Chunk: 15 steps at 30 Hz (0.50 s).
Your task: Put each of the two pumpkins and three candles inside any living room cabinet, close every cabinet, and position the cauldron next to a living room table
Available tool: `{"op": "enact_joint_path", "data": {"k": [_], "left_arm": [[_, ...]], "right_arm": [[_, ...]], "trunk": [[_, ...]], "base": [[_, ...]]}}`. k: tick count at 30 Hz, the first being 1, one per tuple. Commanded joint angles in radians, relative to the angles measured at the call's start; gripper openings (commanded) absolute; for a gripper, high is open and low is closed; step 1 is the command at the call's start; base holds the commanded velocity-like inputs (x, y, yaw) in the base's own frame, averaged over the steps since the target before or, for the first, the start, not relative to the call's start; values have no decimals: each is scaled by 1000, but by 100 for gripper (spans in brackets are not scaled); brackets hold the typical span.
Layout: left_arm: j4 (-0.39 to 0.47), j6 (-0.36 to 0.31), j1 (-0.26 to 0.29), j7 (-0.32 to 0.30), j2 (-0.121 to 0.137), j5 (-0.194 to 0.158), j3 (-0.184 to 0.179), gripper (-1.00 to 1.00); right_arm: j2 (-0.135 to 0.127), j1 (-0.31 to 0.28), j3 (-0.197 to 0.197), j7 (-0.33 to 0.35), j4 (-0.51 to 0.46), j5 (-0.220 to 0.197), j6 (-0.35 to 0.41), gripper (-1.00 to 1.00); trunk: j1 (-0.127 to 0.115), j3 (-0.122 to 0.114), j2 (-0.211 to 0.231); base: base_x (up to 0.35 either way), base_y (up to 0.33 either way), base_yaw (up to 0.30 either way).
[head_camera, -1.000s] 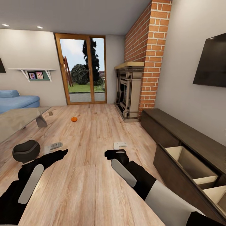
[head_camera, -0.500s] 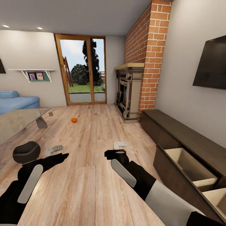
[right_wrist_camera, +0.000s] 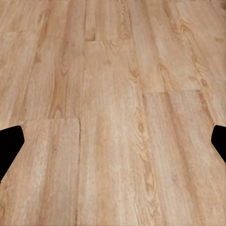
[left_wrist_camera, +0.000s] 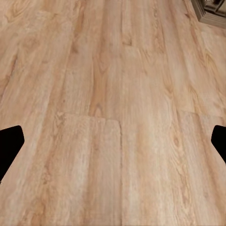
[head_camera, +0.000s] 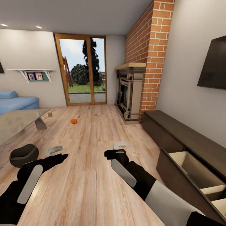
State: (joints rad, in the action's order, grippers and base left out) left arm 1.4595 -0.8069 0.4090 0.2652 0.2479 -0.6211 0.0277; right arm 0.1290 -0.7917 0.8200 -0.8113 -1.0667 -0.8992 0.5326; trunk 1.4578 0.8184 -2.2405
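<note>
Pumpkin (head_camera: 74, 121) is sitting on the wood floor (head_camera: 94, 138), far ahead of the robot and well apart from both arms. One small candle (head_camera: 50, 115) is sitting on the floor too, just past the far corner of the glass table (head_camera: 15, 121). The dark round cauldron (head_camera: 24, 154) is sitting on the floor near the table, close to the left arm. The long brown cabinet (head_camera: 175, 133) is standing along the wall on the right, and its nearer front is hanging open, showing a pale box inside. The left gripper (head_camera: 53, 150) and the right gripper (head_camera: 120, 145) are hanging over bare floor, holding nothing. In both wrist views the black fingers (left_wrist_camera: 10, 143) are showing at the far edges, so both jaws are spread wide over the planks.
</note>
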Motion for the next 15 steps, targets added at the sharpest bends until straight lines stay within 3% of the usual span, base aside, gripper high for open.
{"op": "enact_joint_path", "data": {"k": [1,10,15], "left_arm": [[1,-3,1,8,0,-11,0,100],[0,-3,1,-22,2,-10,1,100],[0,-3,1,-32,2,-8,1,100]], "right_arm": [[0,-1,2,-8,-1,-6,3,100],[0,-1,3,-8,-2,-6,4,100],[0,-1,2,-8,-2,-6,4,100]], "trunk": [[0,1,0],[0,1,0],[0,1,0]], "base": [[314,89,0],[319,15,1],[285,-123,161]]}}
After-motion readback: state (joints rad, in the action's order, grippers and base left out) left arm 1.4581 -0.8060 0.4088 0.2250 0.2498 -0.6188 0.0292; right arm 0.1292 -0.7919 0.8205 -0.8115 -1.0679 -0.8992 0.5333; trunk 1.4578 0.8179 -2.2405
